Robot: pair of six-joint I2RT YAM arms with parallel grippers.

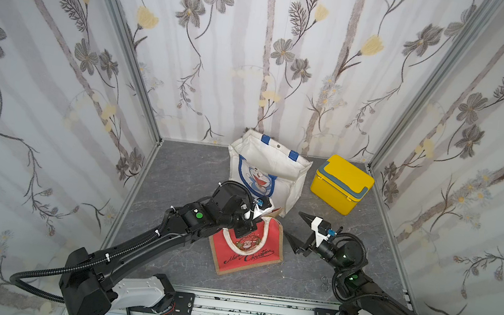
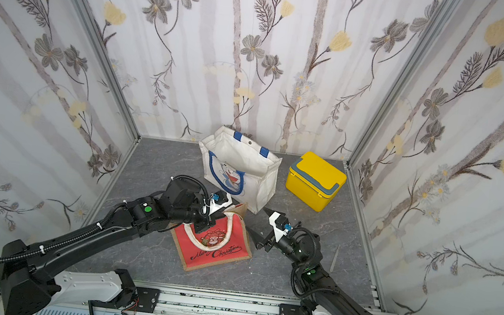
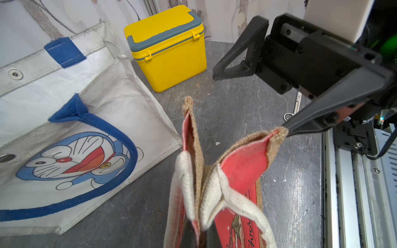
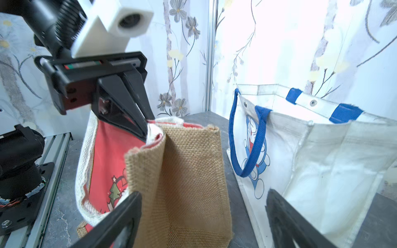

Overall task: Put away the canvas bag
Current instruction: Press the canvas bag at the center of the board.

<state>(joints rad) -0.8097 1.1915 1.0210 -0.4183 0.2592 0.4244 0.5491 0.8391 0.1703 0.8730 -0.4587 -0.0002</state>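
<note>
The red burlap Christmas bag [image 1: 249, 246], lower centre, is pinched at its rim by the left fingers [image 4: 124, 101]; the right fingers [image 1: 306, 218] gape empty alongside; the open white canvas tote [image 1: 268, 173] stands just above.

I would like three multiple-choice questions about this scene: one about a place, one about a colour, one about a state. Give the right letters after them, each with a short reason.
1. Where is the yellow box, relative to the white bag?
A. inside it
B. beside it, on the floor
C. on top of it

2. What colour are the handles of the white bag?
A. green
B. blue
C. black

3. What is the state of the left gripper?
A. wide open
B. shut on nothing
C. shut on the rim of the red bag

Answers:
1 B: both top views show the box standing on the floor next to the bag.
2 B: the right wrist view shows blue straps.
3 C: the right wrist view shows the jaws pinching the rim.
</note>
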